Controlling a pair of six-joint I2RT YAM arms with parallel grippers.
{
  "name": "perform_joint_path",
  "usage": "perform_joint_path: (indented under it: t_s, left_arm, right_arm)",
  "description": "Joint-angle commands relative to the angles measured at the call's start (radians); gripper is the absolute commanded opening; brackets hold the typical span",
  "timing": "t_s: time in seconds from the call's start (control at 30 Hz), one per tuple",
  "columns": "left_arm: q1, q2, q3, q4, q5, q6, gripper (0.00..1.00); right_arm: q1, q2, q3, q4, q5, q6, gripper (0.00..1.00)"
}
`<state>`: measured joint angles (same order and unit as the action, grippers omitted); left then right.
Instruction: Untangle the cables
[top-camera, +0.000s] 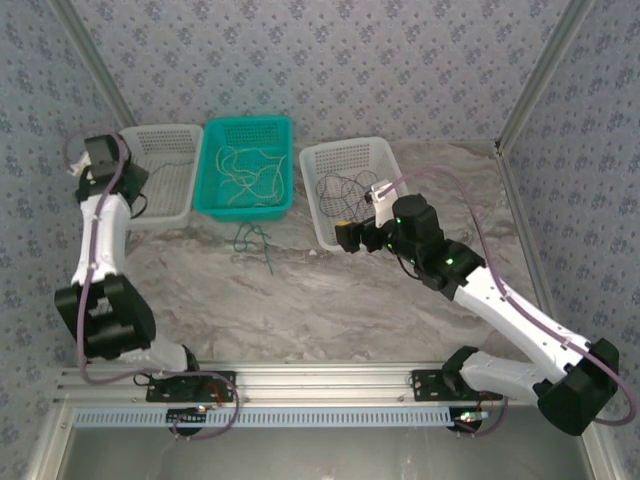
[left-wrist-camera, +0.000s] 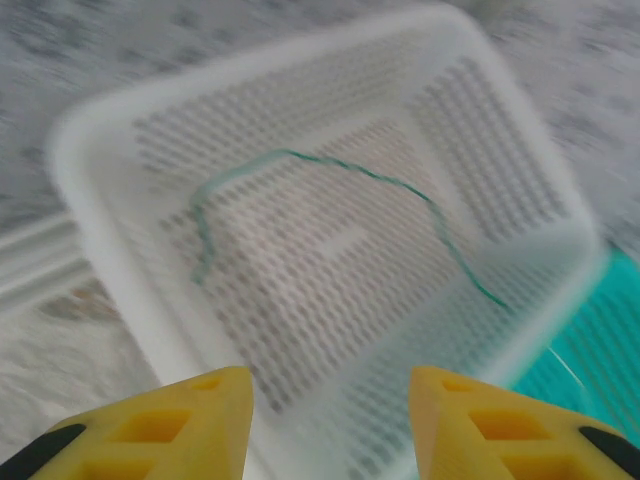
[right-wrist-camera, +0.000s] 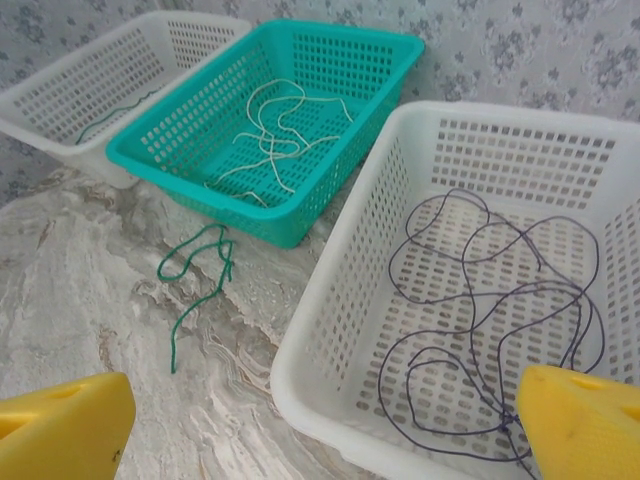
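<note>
Left wrist view: left gripper (left-wrist-camera: 330, 425) parted, empty, green wire (left-wrist-camera: 350, 170) lying ahead of the jaws in the white basket (left-wrist-camera: 75, 150); rise straight, avoiding snags. Right gripper (right-wrist-camera: 320, 425) spread wide, empty.

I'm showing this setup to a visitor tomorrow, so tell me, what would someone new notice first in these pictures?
A teal basket of cream cables stands at the back of the table, between the left white basket and the right white basket, which holds dark purple cable loops. A loose green cable lies on the table just in front of the teal basket.
</note>
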<state>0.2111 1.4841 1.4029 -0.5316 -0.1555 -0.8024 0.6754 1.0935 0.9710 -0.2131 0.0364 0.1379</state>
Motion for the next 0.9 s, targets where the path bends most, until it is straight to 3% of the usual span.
perform_joint_path:
  t_s: [0.0, 0.2, 0.43, 0.53, 0.67, 0.87]
  left_arm:
    - [-0.154, -0.107, -0.064, 0.023, 0.054, -0.003, 0.45]
    - [-0.462, -0.231, -0.301, 0.023, -0.008, -0.068, 0.44]
    - [-0.717, -0.207, -0.548, 0.128, -0.045, -0.276, 0.43]
    - [-0.759, -0.106, -0.527, 0.134, -0.063, -0.226, 0.45]
    - [-0.76, 0.022, -0.519, 0.223, -0.015, -0.171, 0.57]
    - [-0.754, 0.162, -0.499, 0.285, -0.023, -0.149, 0.55]
  right_arm:
    - [-0.006, 0.026, 0.037, 0.016, -0.004, 0.032, 1.0]
    - [-0.006, 0.071, 0.062, 0.009, -0.014, 0.058, 1.0]
    - [-0.006, 0.131, 0.112, -0.02, -0.015, 0.131, 1.0]
    - [-0.005, 0.144, 0.123, -0.032, -0.029, 0.146, 1.0]
    - [-0.003, 0.144, 0.115, -0.034, -0.026, 0.15, 1.0]
    - [0.001, 0.134, 0.125, -0.053, -0.013, 0.157, 1.0]
